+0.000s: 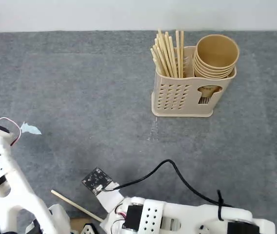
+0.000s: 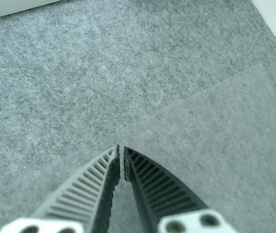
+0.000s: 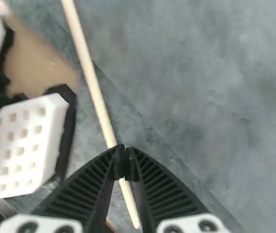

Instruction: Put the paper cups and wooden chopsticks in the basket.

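Observation:
A beige perforated basket [image 1: 177, 95] stands at the far right of the grey mat. One compartment holds a bundle of wooden chopsticks [image 1: 168, 51], the other a stack of brown paper cups [image 1: 216, 56]. One loose chopstick [image 1: 75, 204] lies on the mat at the near edge, between the two arm bases. My right gripper [image 3: 122, 158] is shut just above this chopstick [image 3: 92, 82], which runs beneath its tips; I cannot tell whether they touch. My left gripper [image 2: 120, 155] is shut with nothing in it, over bare mat.
The left arm [image 1: 2, 180] stands at the near left and the right arm [image 1: 177, 217] lies along the near edge, with a black cable [image 1: 177, 175] looping over the mat. A pale scrap [image 1: 30, 128] lies at the left. A white wall shows past the mat's edge.

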{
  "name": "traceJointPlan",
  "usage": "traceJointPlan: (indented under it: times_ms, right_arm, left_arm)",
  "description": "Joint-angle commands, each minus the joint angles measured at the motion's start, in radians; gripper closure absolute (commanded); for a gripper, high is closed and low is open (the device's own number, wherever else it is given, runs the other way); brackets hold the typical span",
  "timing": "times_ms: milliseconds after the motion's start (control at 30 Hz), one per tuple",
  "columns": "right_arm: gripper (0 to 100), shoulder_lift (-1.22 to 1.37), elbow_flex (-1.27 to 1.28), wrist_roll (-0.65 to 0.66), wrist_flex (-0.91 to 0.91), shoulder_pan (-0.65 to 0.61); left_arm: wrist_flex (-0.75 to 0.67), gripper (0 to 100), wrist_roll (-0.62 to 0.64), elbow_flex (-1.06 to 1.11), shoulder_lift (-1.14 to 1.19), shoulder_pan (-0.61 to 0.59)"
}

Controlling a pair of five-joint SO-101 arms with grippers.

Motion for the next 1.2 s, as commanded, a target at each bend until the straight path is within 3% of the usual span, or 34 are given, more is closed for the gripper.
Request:
traceJointPlan:
  times_ms: [0,233,467,600,700,933,1167]
  right_arm:
    - [99.1,0.004,-0.043,-0.003,0.088,0.013]
    - [99.1,-0.007,-0.161,-0.006,0.213,0.005]
    - [99.1,0.004,-0.158,-0.023,0.128,-0.130]
    - [99.1,0.031,-0.157,-0.138,0.088,-0.139]
    - [99.1,0.133,-0.173,-0.147,0.085,-0.139]
    - [99.1,0.403,-0.341,-0.152,0.191,-0.039]
    - [99.1,0.435,-0.431,-0.123,0.328,0.151]
  left_arm:
    - [-0.012,99,0.008,-0.008,-0.028,0.000]
    - [-0.012,99,0.008,-0.010,-0.028,0.000]
    - [-0.012,99,0.008,-0.010,-0.028,0.000]
    - [-0.012,99,0.008,-0.010,-0.028,0.000]
    - [-0.012,99,0.008,-0.010,-0.028,-0.003]
    - [-0.011,99,0.008,-0.008,-0.028,-0.005]
    - [-0.011,99,0.008,-0.008,-0.028,-0.005]
